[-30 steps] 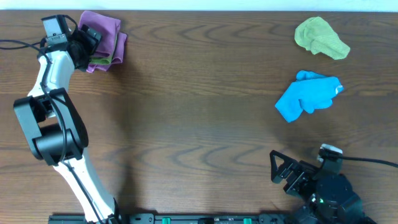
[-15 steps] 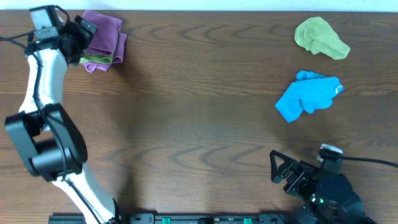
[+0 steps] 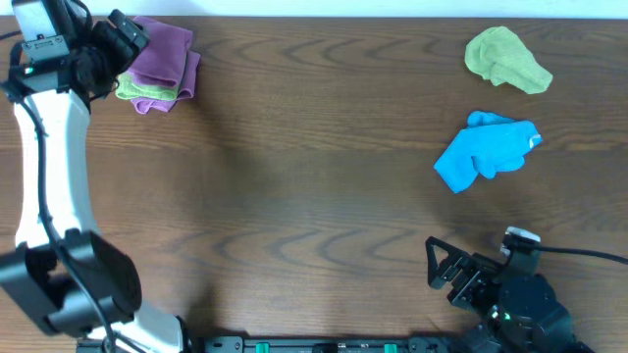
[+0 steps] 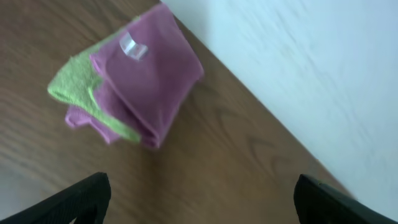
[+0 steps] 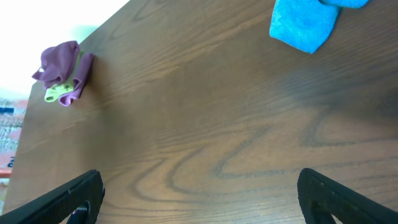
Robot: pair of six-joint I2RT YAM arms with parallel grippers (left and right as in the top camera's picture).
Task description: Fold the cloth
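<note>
The lilac-purple cloth [image 3: 165,57] lies folded at the table's far left corner, stacked with a folded lime-green cloth [image 3: 145,92]. The left wrist view shows the purple cloth [image 4: 146,74] with its white tag [image 4: 132,46] on top and the green cloth [image 4: 78,93] sandwiched under it. My left gripper [image 3: 120,37] is open and empty, just left of the stack [image 4: 199,196]. My right gripper [image 3: 446,270] is open and empty near the front right edge [image 5: 199,196]. The right wrist view shows the stack far off [image 5: 62,71].
A crumpled bright blue cloth [image 3: 486,149] lies at the right, also in the right wrist view [image 5: 305,22]. A crumpled lime-green cloth [image 3: 505,59] lies at the far right. The table's far edge meets a white wall [image 4: 298,68].
My left arm has drawn back to the left, off the purple and green stack. The stack stays where it was. The right arm has not moved.
</note>
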